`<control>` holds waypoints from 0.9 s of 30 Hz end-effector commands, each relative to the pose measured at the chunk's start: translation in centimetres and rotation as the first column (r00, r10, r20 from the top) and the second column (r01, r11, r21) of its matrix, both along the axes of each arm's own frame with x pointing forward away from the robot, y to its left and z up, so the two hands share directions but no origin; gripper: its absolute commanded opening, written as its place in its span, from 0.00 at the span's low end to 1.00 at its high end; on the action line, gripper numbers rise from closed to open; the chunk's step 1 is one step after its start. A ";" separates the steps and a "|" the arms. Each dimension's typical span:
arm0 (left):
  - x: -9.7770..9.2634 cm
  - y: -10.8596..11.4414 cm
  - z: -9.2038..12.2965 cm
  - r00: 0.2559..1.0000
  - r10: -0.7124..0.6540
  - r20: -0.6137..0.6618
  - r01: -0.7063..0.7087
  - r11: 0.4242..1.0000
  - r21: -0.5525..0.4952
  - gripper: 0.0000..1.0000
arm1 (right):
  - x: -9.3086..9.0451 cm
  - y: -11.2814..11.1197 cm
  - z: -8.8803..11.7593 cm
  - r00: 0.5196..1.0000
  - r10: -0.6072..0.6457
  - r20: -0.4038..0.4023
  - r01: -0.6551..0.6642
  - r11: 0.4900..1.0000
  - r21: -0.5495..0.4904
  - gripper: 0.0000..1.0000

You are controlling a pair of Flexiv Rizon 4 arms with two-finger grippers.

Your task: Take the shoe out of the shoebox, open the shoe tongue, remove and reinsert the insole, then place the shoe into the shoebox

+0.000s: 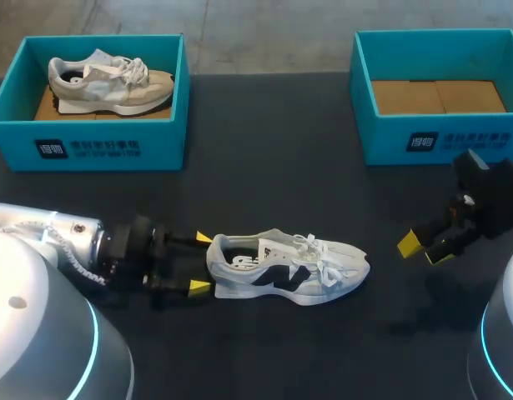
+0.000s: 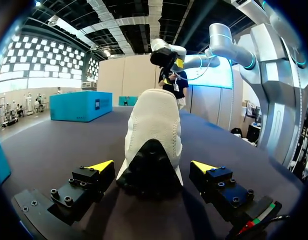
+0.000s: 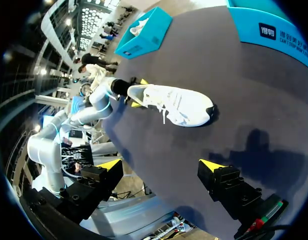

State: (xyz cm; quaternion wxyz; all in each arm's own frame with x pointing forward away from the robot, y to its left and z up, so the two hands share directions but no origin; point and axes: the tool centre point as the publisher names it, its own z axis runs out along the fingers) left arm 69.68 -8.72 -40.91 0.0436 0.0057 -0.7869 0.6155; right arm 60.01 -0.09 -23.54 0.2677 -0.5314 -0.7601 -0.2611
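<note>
Sitting at the far left of the dark, matte counter [image 1: 273,167], a teal cardboard shoebox [image 1: 89,150] holds a beige shoe [image 1: 110,83] standing on its sole; nearer the front, the left claw [image 1: 200,263] lies low along the surface with its yellow-tipped fingers spread wide on either side of the heel of a white shoe [image 1: 289,268], neither fingertip visibly pressing it (the left wrist view shows a gap on both sides); I judge it is lined up there to pinch the firm heel and steady the shoe for the tongue work. The white shoe stands upright on its sole mid-counter, toe to the right, with a firm, smooth heel, dark side panel and loose laces; further right, a second teal shoebox [image 1: 440,142] shows only its brown cardboard floor; the right claw [image 1: 424,248] hovers wide and holding nothing, well apart from the shoe, probably waiting for the tongue.
</note>
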 end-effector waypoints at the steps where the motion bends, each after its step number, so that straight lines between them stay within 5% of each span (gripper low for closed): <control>1: -0.2 -0.6 -0.2 1.000 0.001 0.003 -0.001 1.000 0.003 1.00 | -0.1 0.0 0.0 1.000 -0.001 0.000 0.001 1.000 -0.002 1.00; 27: -0.6 -1.8 -0.1 0.999 0.039 0.013 -0.039 0.999 -0.012 1.00 | -0.1 0.0 0.0 1.000 -0.001 0.000 0.001 1.000 -0.002 1.00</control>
